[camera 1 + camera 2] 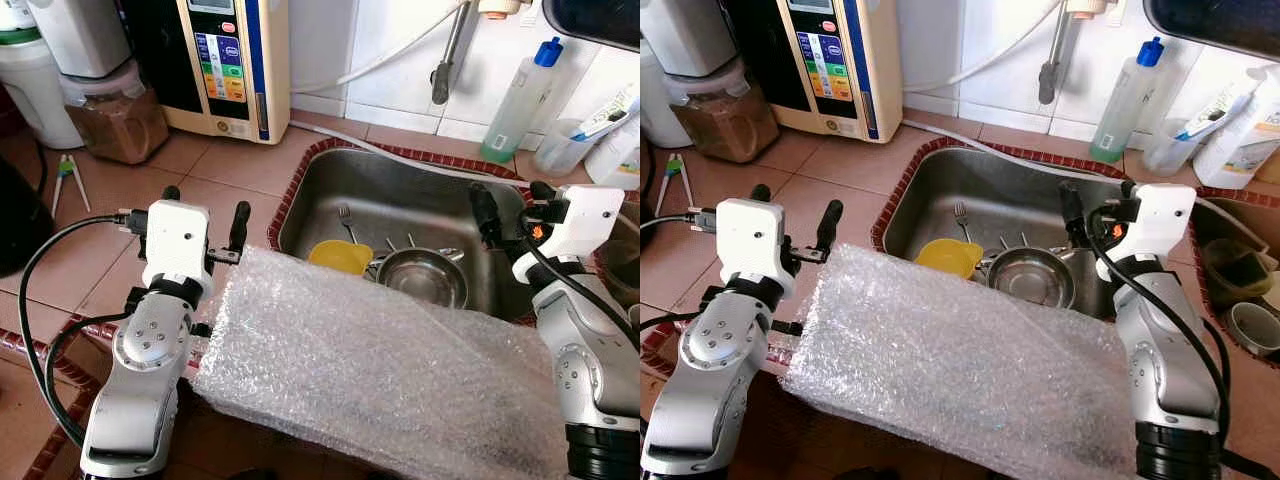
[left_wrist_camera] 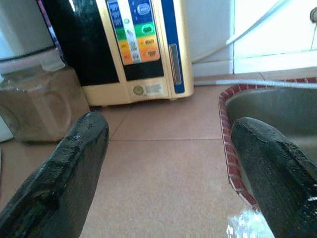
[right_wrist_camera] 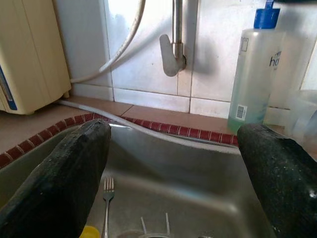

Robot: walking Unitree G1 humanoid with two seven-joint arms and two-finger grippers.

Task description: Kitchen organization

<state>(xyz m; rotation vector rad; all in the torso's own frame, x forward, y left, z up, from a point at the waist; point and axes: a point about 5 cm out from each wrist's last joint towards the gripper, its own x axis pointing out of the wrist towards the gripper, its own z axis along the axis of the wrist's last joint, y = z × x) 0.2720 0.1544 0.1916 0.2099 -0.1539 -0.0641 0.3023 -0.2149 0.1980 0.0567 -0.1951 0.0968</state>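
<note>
A steel sink [image 1: 400, 190] holds a fork [image 1: 345, 220], a yellow cup [image 1: 340, 257] and a steel bowl [image 1: 425, 280]. A big sheet of bubble wrap [image 1: 360, 370] lies across the sink's near edge and the counter in front of me. My left gripper [image 1: 206, 202] hovers open over the tiled counter just left of the sink, by the wrap's left corner. My right gripper [image 1: 512, 198] stands open above the sink's right end. In the right wrist view the fork [image 3: 106, 198] lies below the gap between the fingers.
A cream water machine [image 1: 225, 60] and a lidded tub of brown powder [image 1: 115, 115] stand at the back left. The tap [image 1: 445, 60], a hose and a blue-capped bottle [image 1: 515, 100] line the tiled wall. Green-handled tongs [image 1: 65, 180] lie far left; cups stand right.
</note>
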